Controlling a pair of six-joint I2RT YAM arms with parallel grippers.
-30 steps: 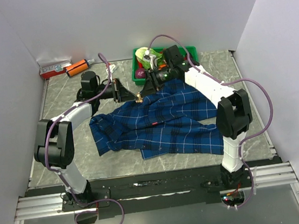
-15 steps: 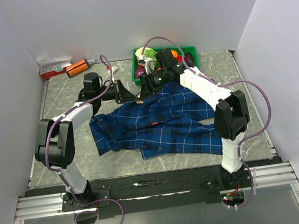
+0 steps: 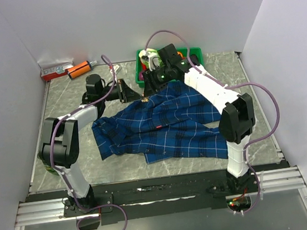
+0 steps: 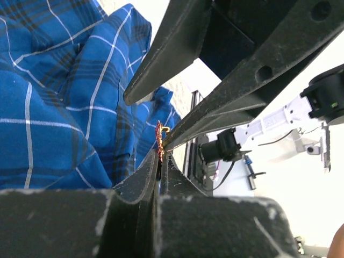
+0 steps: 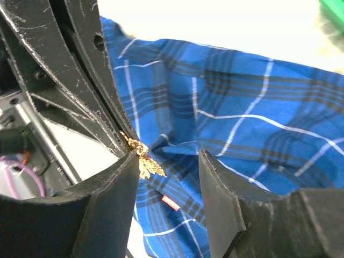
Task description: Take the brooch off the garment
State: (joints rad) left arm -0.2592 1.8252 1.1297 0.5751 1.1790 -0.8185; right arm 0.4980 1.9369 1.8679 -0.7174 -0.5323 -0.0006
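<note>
The dark blue plaid garment (image 3: 168,121) lies spread on the table, with its small red tag (image 3: 159,126) near the middle. The tiny gold brooch (image 3: 145,100) is held in the air above the garment. My left gripper (image 3: 139,97) is shut on the brooch (image 4: 159,141), which sticks out just past its fingertips (image 4: 150,161). My right gripper (image 3: 149,87) is open and reaches in from the right. In the right wrist view the brooch (image 5: 144,161) touches its left finger (image 5: 115,188), and the garment (image 5: 242,123) lies beneath. The brooch is no longer pinned to the fabric.
A green bin (image 3: 140,74) with several colourful items stands at the back, right behind the right wrist. An orange bottle (image 3: 79,69) and a red-and-white box (image 3: 55,70) lie at the back left. White walls close in on both sides.
My right gripper has turned and opened a little more, keeping its jaws at the left gripper's tips and the brooch. The left gripper has stayed nearly still, shut on the brooch.
</note>
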